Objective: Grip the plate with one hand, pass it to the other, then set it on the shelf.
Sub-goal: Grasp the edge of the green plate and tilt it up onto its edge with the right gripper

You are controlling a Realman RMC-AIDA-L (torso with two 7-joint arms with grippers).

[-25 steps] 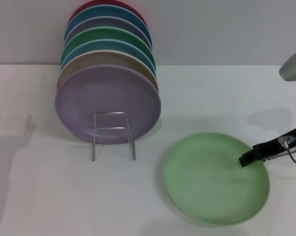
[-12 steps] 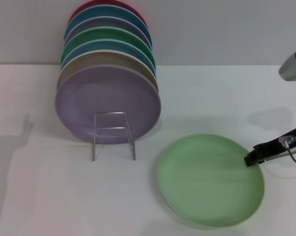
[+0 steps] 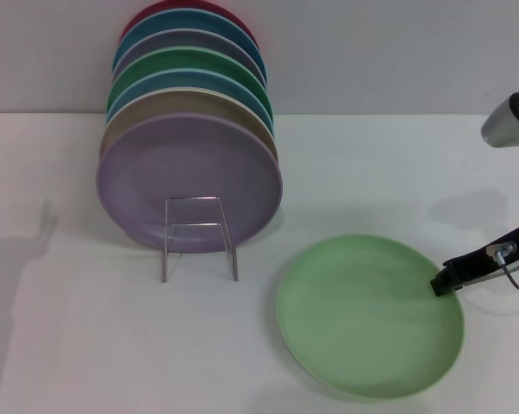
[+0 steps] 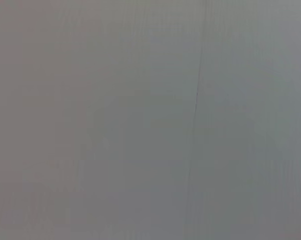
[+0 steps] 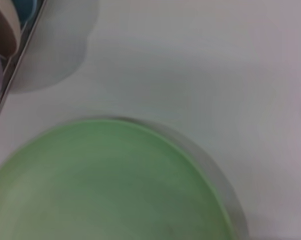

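The plate [image 3: 369, 316], lower right on the table [image 3: 70, 345], has slid slightly left under the right gripper [image 3: 438, 285], finger state unclear, not yet gripped.

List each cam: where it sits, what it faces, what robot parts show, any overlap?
Head: on the robot's head, looking forward and down at the table, rack, plate; right tool at the plate's rim.
Left wrist: on the left arm, faces a blank grey surface; no robot parts.
Right wrist: on the right arm, over the plate; no fingers visible.
Shared: head and right wrist both show the plate.
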